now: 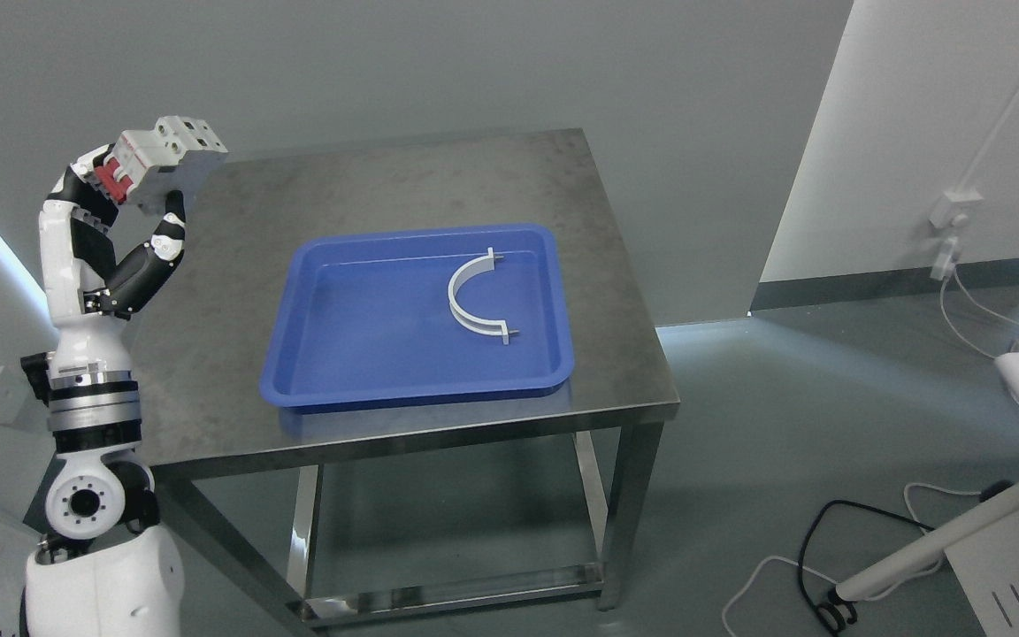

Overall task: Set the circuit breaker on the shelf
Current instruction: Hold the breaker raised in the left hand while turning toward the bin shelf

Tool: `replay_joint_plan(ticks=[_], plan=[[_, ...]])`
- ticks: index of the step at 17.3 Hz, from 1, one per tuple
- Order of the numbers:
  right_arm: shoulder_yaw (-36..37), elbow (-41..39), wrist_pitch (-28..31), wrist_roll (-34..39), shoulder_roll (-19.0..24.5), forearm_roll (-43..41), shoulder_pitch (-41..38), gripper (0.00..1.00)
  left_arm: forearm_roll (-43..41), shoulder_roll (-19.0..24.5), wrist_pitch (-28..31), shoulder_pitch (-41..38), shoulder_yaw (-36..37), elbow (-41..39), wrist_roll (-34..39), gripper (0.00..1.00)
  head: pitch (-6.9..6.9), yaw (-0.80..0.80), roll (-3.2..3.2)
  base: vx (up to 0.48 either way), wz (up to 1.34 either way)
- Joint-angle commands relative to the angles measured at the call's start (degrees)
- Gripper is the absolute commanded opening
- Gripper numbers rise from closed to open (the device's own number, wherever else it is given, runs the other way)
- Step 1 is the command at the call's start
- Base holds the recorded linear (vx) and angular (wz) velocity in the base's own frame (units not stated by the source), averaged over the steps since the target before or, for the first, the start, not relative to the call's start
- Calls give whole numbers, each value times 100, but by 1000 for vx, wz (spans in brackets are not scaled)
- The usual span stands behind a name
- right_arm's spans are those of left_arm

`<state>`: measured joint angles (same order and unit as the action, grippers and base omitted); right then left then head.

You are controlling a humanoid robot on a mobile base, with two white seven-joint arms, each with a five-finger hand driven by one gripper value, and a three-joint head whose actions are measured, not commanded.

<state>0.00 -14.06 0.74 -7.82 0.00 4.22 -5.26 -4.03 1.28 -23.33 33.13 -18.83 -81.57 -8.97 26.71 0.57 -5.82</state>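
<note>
My left hand (134, 208) is raised at the far left of the head view, above the left edge of the steel table (439, 177). Its fingers are closed on a grey circuit breaker (169, 155) with red switch levers, held tilted in the air. No shelf shows in this view. My right arm does not show.
A blue tray (341, 354) lies on the middle of the table and holds a white curved bracket (474, 296). Cables (828, 566) and a white stand leg lie on the floor at the lower right. A wall socket (952, 212) with a cord is on the right wall.
</note>
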Motion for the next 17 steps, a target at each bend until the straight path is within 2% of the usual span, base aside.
replay_joint_plan(ticks=[1, 11, 17], plan=[[-114, 0, 374, -1, -100, 0, -1, 100, 78, -28, -5, -255, -121, -394, 1, 14, 0, 0, 0, -188, -27], [-114, 0, 374, -1, -100, 0, -1, 100, 87, -28, 13, -290, -139, -561, 10, 14, 0, 0, 0, -262, -231], [-114, 0, 374, -1, -100, 0, -1, 100, 78, -28, -58, -482, -25, -614, -69, 14, 0, 0, 0, -262, 98]])
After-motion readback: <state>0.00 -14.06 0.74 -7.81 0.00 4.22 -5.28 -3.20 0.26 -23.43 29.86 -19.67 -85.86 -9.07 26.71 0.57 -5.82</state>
